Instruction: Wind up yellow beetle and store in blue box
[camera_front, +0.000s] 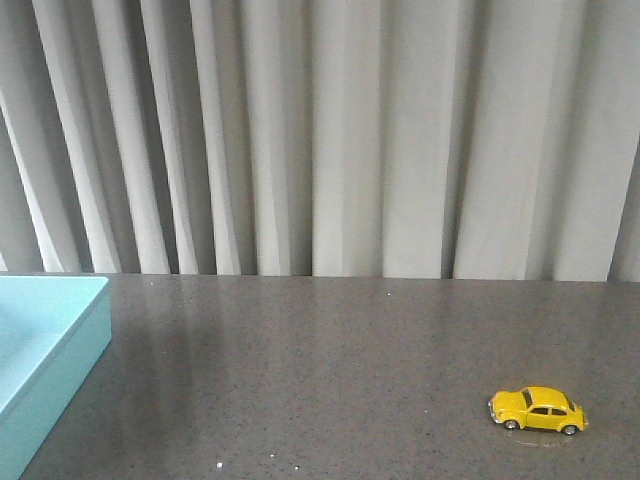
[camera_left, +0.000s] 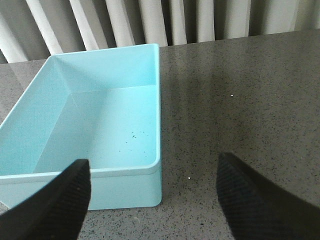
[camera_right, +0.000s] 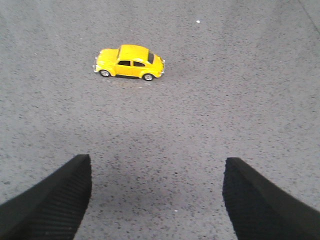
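The yellow beetle (camera_front: 538, 410) stands on its wheels on the dark speckled table at the front right, side-on. It also shows in the right wrist view (camera_right: 129, 62), ahead of my right gripper (camera_right: 157, 172), which is open and empty above the table, well apart from the car. The blue box (camera_front: 45, 350) sits at the table's left, cut off by the picture edge. In the left wrist view the blue box (camera_left: 155, 125) is empty inside. My left gripper (camera_left: 154, 172) is open and empty above the box's near right corner. Neither gripper shows in the front view.
The dark speckled table (camera_front: 320, 370) runs from the box to the car. Grey pleated curtains (camera_front: 320, 130) hang behind the table's far edge.
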